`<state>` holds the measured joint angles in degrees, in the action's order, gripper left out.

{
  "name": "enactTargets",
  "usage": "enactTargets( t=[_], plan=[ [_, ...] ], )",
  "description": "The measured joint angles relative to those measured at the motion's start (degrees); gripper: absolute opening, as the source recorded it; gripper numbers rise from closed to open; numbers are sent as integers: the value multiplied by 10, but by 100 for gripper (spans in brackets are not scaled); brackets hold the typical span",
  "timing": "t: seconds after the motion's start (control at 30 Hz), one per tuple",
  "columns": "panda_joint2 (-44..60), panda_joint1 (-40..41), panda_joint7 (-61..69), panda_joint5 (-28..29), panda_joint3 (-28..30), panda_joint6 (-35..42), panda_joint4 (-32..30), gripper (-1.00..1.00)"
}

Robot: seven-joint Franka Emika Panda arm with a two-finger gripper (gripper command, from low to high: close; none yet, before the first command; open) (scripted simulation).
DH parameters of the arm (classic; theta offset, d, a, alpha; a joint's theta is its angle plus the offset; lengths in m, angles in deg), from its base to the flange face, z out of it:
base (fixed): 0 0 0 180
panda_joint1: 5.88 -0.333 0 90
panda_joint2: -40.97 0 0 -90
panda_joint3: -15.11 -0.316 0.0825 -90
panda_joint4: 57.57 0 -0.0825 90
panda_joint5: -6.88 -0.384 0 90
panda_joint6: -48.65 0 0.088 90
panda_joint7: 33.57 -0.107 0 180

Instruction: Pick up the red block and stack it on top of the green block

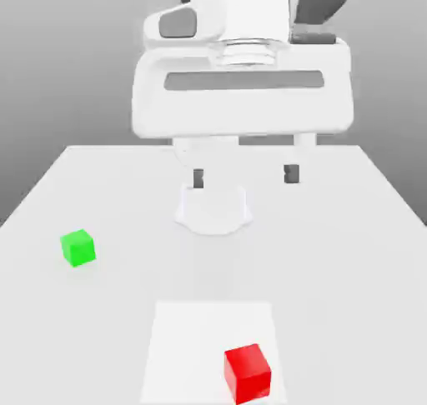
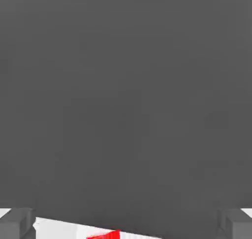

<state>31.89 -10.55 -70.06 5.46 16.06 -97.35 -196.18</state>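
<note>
Near front edge of bench (image 1: 350,253), red block (image 1: 248,372) sits free on paler square patch (image 1: 183,328), ahead of robot base (image 1: 213,210). Green block (image 1: 78,247) well apart from red block, toward exterior view's left. End effector (image 1: 244,176) hangs high above base, fingers (image 1: 291,173) spread wide, holding nothing.

Risk: long descent; off-centre closure could nudge or twist block. 2 smooth unmarked cubes, sharp edges; stacking one off-centre on the other may topple.

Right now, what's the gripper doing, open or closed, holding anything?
Gripper: open, fingers spread wide, holding nothing; the red block sits on the table, untouched.
</note>
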Motion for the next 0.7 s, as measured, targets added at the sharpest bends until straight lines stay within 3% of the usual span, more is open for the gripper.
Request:
enactTargets(
  t=[0.3, 0.47, 0.5, 0.7],
  plan=[
    [187, -11, 35, 10, -6, -73, -35, 0],
    [290, -12, 38, 12, -7, -151, -25, 0],
    [305, -12, 38, 12, -8, -164, -23, -100],
    [312, -11, 37, 13, -8, -169, -22, -100]
  ],
)
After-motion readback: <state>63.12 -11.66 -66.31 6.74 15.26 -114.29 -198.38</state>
